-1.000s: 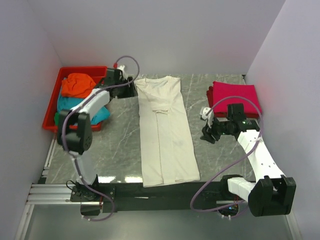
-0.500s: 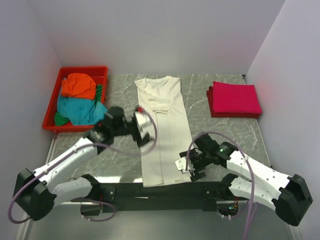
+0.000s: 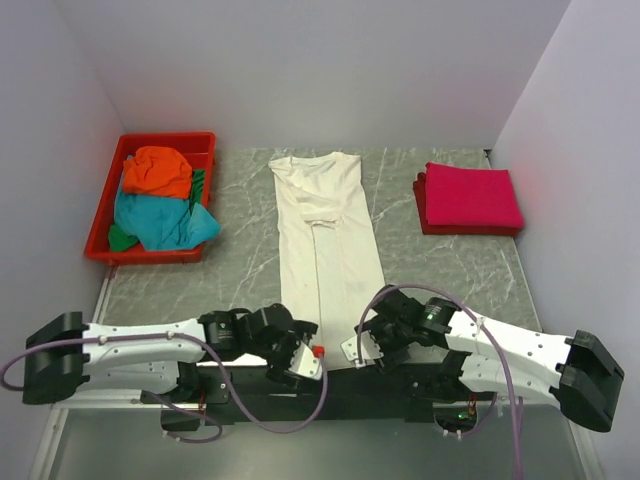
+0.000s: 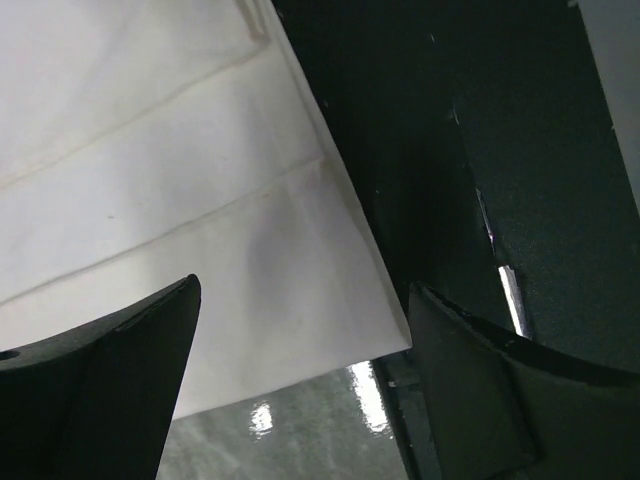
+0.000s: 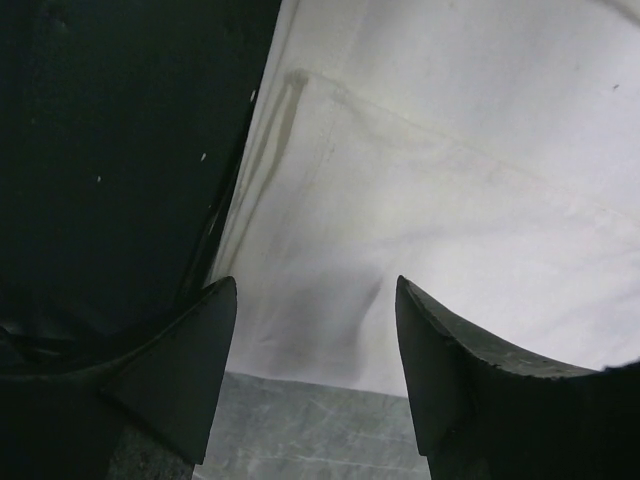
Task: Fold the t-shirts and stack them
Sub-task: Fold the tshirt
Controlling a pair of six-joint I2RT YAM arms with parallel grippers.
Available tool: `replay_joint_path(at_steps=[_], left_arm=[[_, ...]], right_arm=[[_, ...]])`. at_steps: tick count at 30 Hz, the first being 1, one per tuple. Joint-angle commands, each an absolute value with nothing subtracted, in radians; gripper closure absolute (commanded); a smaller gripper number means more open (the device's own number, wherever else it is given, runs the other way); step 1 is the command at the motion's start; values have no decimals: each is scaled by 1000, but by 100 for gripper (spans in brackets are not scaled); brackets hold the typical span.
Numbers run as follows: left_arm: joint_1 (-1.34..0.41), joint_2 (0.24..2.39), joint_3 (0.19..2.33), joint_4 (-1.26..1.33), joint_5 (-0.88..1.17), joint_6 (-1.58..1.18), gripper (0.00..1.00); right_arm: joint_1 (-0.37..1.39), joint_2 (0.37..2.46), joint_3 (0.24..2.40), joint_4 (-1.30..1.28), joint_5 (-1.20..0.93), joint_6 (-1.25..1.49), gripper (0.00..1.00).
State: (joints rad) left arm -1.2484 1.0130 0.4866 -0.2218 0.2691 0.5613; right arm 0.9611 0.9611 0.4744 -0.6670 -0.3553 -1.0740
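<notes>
The cream-white t-shirt (image 3: 328, 250) lies flat, folded lengthwise into a narrow strip. The left gripper (image 4: 300, 300) sits over its near left hem corner and the right gripper (image 5: 312, 290) over its near right hem corner. Both have their jaws apart and grip nothing.

Your long t-shirt (image 3: 330, 260) lies lengthwise on the worktop (image 3: 230, 280). Left of it sits the tray (image 3: 100, 215), with crumpled t-shirts (image 3: 160, 205) in it. Right of it (level with its collar end) lie the folded t-shirts (image 3: 470, 197). The left hand (image 3: 300, 352) and right hand (image 3: 366, 345) sit at its near hem corners.
</notes>
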Motion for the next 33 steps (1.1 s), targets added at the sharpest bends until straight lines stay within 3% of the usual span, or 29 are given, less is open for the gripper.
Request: replay_joint_path(at_steps=[1,6,12,18,19,25,33], left_arm=[[-1298,1089,506,-172,206,586,10],[-1321,1190,502,-138,158,583,13],[-1322,1243,486,-127,54,597,24],[-1322,1224,468,-118,20,595,45],[-1322,1224,468,-120,20,595,52],[-1322,1243,477,-117,15,589,68],[-1321,1174,465,-89,3,580,75]], right_arm=[[979,969,454,-641,-295,-1058,29],[989,956,448,-646,-295,-1060,29],[1020,971,454,-650,-269,-1039,32],[1031,936,500,-704,-340,-1009,30],[1035,927,499,-703,-339,-1006,29],[1063,971,485,-706,-282,-994,29],[1126,999,462,-686,-178,-959,30]])
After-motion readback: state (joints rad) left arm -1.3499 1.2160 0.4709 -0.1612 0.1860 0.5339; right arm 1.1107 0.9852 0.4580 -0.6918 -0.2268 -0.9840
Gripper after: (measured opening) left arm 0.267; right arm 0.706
